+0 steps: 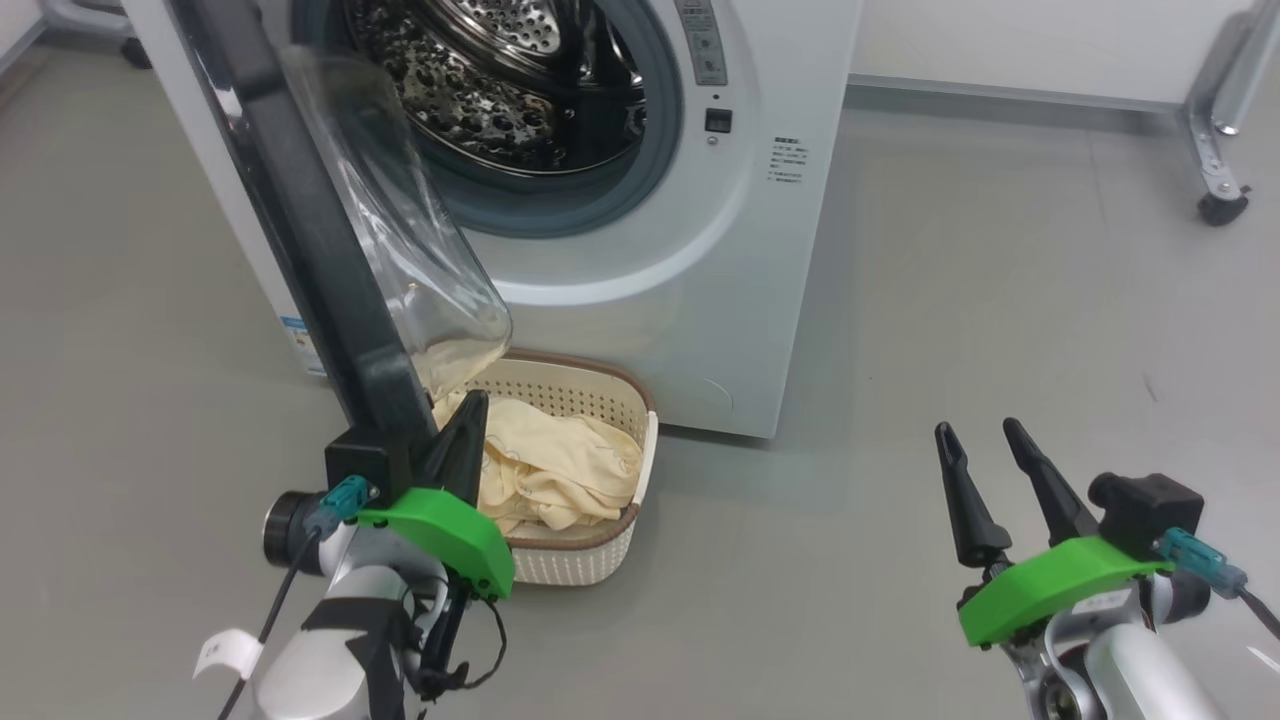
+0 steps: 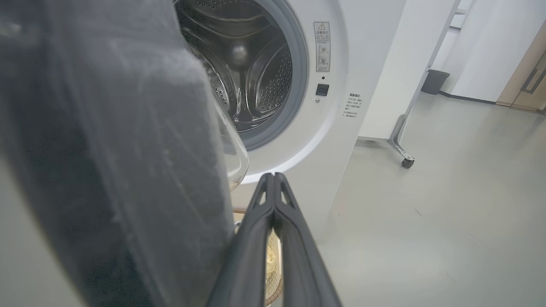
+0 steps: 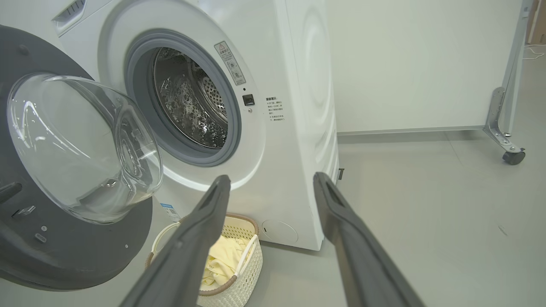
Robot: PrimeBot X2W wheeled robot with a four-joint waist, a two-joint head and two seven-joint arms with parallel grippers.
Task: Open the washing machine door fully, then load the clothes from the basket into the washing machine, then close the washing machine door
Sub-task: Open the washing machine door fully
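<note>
Left hand (image 1: 472, 405): both fingers pressed together, nothing held between them. It sits just beside the lower edge of the washing machine door (image 1: 300, 230), above the near left corner of the basket (image 1: 580, 565). Contact with the door cannot be confirmed from any view

Right hand (image 1: 978, 428): fingers spread apart, empty. It hangs above bare floor (image 1: 950, 300), well apart from the basket and the machine, fingers pointing toward the machine

Washing machine door: open, swung out to the left of the opening, seen nearly edge-on in the head view. Its glass bowl (image 1: 400, 230) bulges to the right, and the bowl's lower end hangs over the far left rim of the basket

Washing machine (image 1: 700, 300): the perforated steel drum (image 1: 500, 80) is exposed inside the grey gasket (image 1: 660, 150). No fabric is visible in the part of the drum that shows. A blue label (image 1: 300, 340) sits low on the front, behind the door

Basket: on the floor, just in front of the machine, below the opening

Clothes (image 1: 550, 460): pale yellow, lying crumpled inside the basket

A wheeled frame (image 1: 1215, 150) stands at the far right
</note>
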